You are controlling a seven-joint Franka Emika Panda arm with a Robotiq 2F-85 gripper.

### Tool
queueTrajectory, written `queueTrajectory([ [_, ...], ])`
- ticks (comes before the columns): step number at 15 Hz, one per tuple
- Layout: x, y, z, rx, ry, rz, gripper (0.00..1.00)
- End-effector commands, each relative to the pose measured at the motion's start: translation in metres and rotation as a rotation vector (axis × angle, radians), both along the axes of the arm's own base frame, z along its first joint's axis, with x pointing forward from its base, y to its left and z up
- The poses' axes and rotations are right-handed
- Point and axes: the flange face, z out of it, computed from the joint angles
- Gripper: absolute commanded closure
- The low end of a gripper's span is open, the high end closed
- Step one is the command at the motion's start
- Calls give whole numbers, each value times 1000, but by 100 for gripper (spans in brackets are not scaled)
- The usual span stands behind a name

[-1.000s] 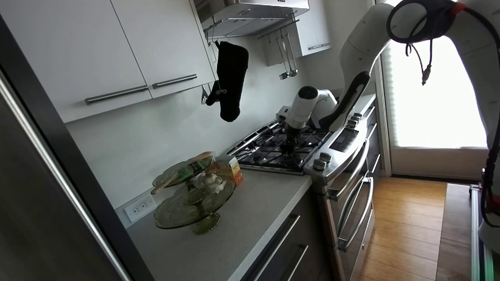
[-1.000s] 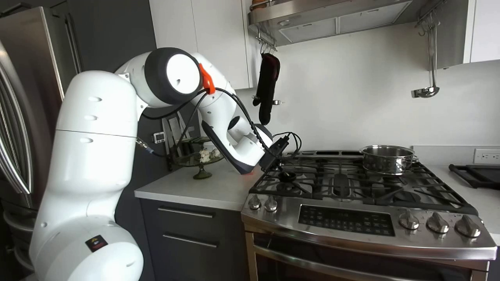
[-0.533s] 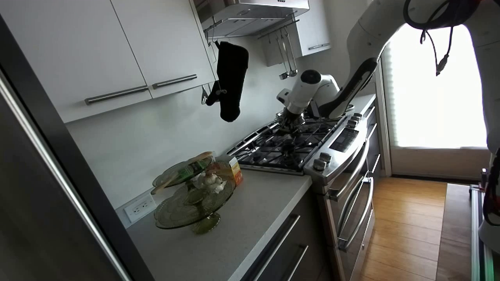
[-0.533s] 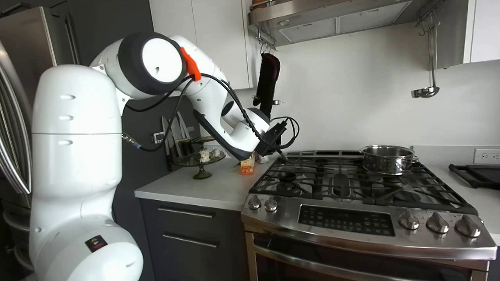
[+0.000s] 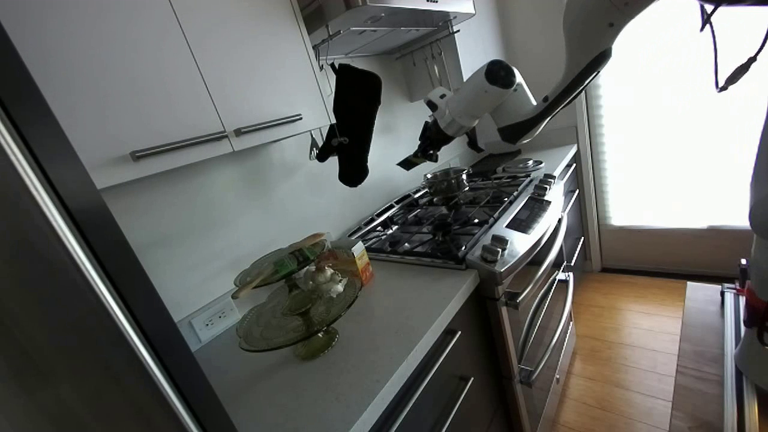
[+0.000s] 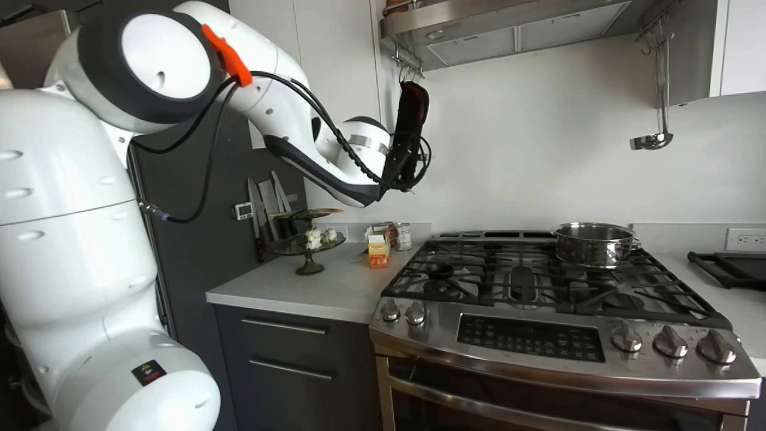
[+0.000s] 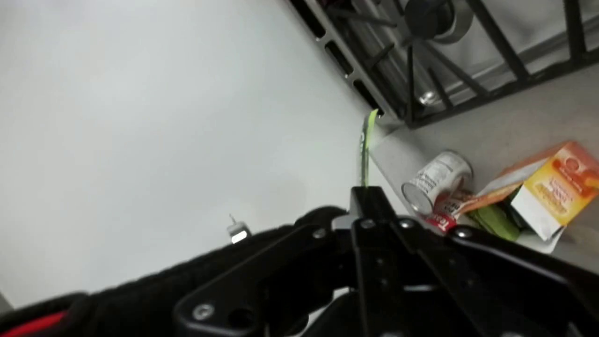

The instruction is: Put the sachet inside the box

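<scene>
Kitchen wall [image 7: 140, 117] behind; sachet [image 7: 365, 150], probably light and limp, is pinched in tool [image 7: 367, 200]; best held by one end.

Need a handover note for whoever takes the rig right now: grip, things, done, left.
Black end effector: shut on the thin green-edged sachet, in mid-air.
Orange-and-yellow cardboard box: on the pale grey counter, beside the stainless-steel stove, white flap raised.
Done: sachet gripped and clear of the counter.
Left: bring it over the box, lower it in, release.
</scene>
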Motion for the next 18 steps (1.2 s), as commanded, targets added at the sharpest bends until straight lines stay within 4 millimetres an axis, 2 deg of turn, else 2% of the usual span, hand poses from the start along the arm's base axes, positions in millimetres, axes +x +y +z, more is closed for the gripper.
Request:
queueTrajectory([
  [1,-32,50,24,-32,-62,111,100],
  [3,-48,88,24,-38,-64,210,100],
  [4,-30,66,30,-34,-73,144,100],
  [5,-34,77,33,-33,-79,163,99],
  [6,-34,79,34,-33,-81,165,99],
  [10,-30,66,31,-31,-75,143,99],
  [16,-30,67,31,-31,-76,143,100],
  [18,-20,82,23,-42,-59,172,100],
])
